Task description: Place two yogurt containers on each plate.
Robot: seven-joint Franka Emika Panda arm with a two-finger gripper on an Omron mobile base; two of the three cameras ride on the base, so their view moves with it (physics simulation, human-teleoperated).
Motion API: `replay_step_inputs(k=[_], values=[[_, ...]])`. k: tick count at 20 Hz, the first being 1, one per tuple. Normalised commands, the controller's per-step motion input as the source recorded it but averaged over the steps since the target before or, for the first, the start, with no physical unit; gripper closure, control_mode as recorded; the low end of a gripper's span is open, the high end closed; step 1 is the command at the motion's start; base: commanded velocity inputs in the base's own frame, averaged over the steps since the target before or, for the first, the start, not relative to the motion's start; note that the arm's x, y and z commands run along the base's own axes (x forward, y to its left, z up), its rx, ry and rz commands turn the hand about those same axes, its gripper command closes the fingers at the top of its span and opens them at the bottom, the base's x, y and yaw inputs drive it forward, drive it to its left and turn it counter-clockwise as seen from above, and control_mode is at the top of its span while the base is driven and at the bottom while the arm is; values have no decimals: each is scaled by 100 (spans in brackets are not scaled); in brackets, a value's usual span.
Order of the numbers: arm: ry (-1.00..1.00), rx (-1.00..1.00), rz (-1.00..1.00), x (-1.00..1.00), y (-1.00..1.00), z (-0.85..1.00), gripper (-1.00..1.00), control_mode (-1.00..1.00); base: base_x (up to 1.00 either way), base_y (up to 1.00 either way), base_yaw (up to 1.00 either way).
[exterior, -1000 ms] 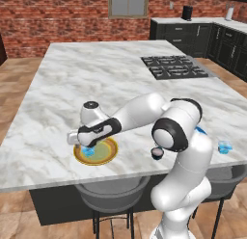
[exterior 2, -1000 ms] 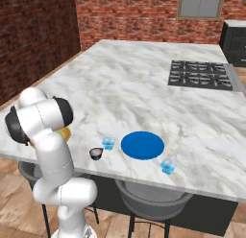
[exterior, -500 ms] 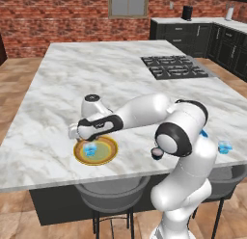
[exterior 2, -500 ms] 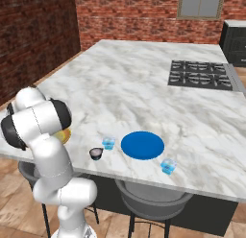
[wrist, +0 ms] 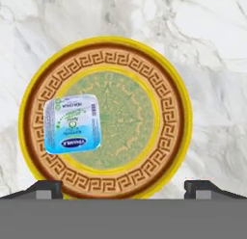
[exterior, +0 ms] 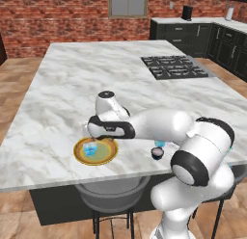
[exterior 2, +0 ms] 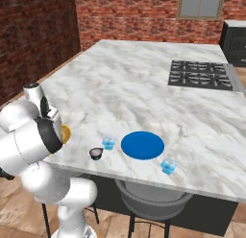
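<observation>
The yellow-rimmed plate [exterior: 103, 156] [wrist: 144, 79] lies near the counter's front edge, with one pale blue yogurt container [exterior: 89, 149] [wrist: 71, 124] resting on its left part. My gripper [exterior: 90, 136] [wrist: 125, 190] hangs open just above the plate, its fingertips [wrist: 46, 189] wide apart and nothing between them. The solid blue plate [exterior 2: 142, 145] lies bare. To its left stand a pale blue yogurt container [exterior 2: 109, 143] [exterior: 159, 144] and the dark one [exterior 2: 96, 153] [exterior: 157, 153], both on the counter. Another pale blue container [exterior 2: 167, 166] stands at the blue plate's front right.
A black cooktop [exterior: 174, 67] [exterior 2: 202, 74] is set into the far right of the marble island [exterior: 72, 88]. Grey stools [exterior: 112, 190] [exterior 2: 153, 201] are tucked under the front edge. My arm [exterior: 159, 125] stretches across the counter's front.
My gripper has let go of the pale blue container on the yellow-rimmed plate and risen a little above it. The other containers have not moved.
</observation>
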Motion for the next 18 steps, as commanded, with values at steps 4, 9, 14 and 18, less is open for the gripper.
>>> replay_step_inputs(k=[4, 9, 14, 18], values=[[0, 0, -5, -69, -80, 17, -100, -100, 0, 0, 0], [1, 0, 0, -64, -95, 14, -100, -100, 0, 0, 0], [19, 0, -2, -37, -93, 26, -100, -100, 0, 0, 0], [24, 0, 0, -26, -89, 16, -100, -100, 0, 0, 0]])
